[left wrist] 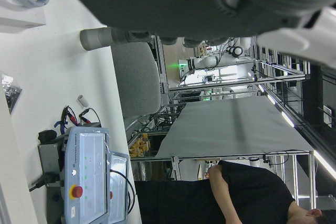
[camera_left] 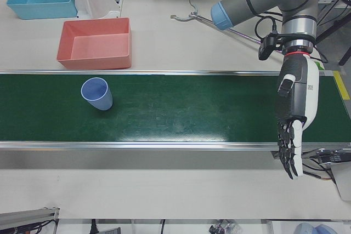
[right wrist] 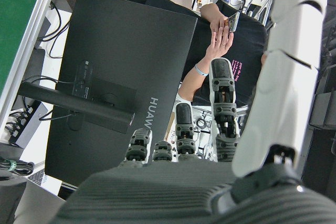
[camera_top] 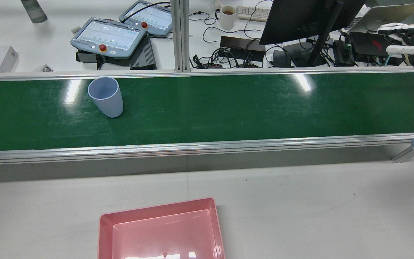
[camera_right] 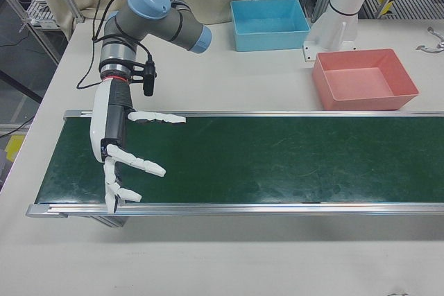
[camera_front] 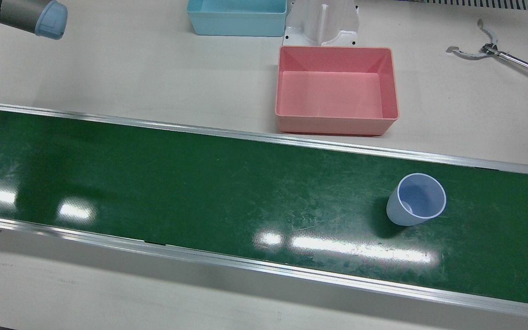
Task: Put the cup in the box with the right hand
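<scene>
The right hand (camera_right: pixel 119 149) hung over the far right end of the green belt (camera_front: pixel 177 183), fingers spread wide and holding nothing. The cup (camera_front: pixel 415 201) stood upright on the belt, mouth up and long axis vertical, well away to that hand's left, past the middle of the station; the right-front view did not show it at all. The left hand (camera_left: pixel 293 130) hung at the opposite end of the belt, fingers extended downward, only slightly apart and empty. It appeared the nearer of the two to the cup, though the task assigned the right hand. The coming move therefore probably called for a long leftward travel along the belt, or a wait if the belt carried the cup over; the frames did not show whether the belt ran. The pink box (camera_front: pixel 337 124) sat empty on the pale bench (camera_front: pixel 131 68), also leftward of the right hand, on the robot's side of the belt and just short of the cup's position. The belt between hand and cup was bare and glossy. A blue box (camera_front: pixel 236 28) and metal tongs (camera_front: pixel 472 52) lay on the bench clear of that path. Beyond the belt stood a monitor (camera_top: pixel 300 14) and cables.
</scene>
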You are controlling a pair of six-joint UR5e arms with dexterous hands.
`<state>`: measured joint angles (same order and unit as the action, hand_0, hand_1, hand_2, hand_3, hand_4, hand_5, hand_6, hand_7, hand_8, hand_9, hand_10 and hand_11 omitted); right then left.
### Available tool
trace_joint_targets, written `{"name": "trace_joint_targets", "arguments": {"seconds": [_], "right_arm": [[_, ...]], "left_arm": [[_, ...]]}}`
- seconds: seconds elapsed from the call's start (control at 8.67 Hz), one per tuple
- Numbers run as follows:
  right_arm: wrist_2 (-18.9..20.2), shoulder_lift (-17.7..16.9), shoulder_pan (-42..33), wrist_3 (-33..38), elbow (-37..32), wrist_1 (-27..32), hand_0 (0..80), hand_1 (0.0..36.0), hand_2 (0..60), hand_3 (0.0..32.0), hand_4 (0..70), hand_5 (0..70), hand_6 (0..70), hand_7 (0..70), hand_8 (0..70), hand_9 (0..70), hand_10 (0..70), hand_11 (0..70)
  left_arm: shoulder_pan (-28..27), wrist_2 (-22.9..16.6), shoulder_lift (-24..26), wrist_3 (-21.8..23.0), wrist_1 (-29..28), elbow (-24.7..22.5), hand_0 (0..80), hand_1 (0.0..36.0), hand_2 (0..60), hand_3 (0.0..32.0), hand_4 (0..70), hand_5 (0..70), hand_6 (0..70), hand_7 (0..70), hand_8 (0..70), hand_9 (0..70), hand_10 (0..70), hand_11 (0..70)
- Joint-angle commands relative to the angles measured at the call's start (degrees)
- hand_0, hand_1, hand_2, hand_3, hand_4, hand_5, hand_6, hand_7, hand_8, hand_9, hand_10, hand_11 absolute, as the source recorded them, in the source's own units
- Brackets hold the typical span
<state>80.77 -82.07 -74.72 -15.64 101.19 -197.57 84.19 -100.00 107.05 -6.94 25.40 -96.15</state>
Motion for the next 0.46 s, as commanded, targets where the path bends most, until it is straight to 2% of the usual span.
{"name": "trace_joint_targets", "arguments": {"seconds": [0.0, 0.35], "right_arm": [[0.0, 0.0, 0.0, 0.0, 0.1, 0.0, 56.0, 16.5, 5.9, 0.0, 36.6, 6.2, 9.7, 36.8, 2.5, 8.4, 7.6, 12.9], [0.0, 0.0, -0.1, 0.0, 0.1, 0.0, 55.9, 16.4, 5.2, 0.0, 36.6, 6.2, 9.6, 36.4, 2.5, 8.4, 7.9, 13.3]], "left_arm": [[0.0, 0.1, 0.0, 0.0, 0.0, -0.1, 0.0, 0.0, 0.0, 0.0, 0.0, 0.0, 0.0, 0.0, 0.0, 0.0, 0.0, 0.0], [0.0, 0.0, 0.0, 0.0, 0.0, 0.0, 0.0, 0.0, 0.0, 0.0, 0.0, 0.0, 0.0, 0.0, 0.0, 0.0, 0.0, 0.0]]}}
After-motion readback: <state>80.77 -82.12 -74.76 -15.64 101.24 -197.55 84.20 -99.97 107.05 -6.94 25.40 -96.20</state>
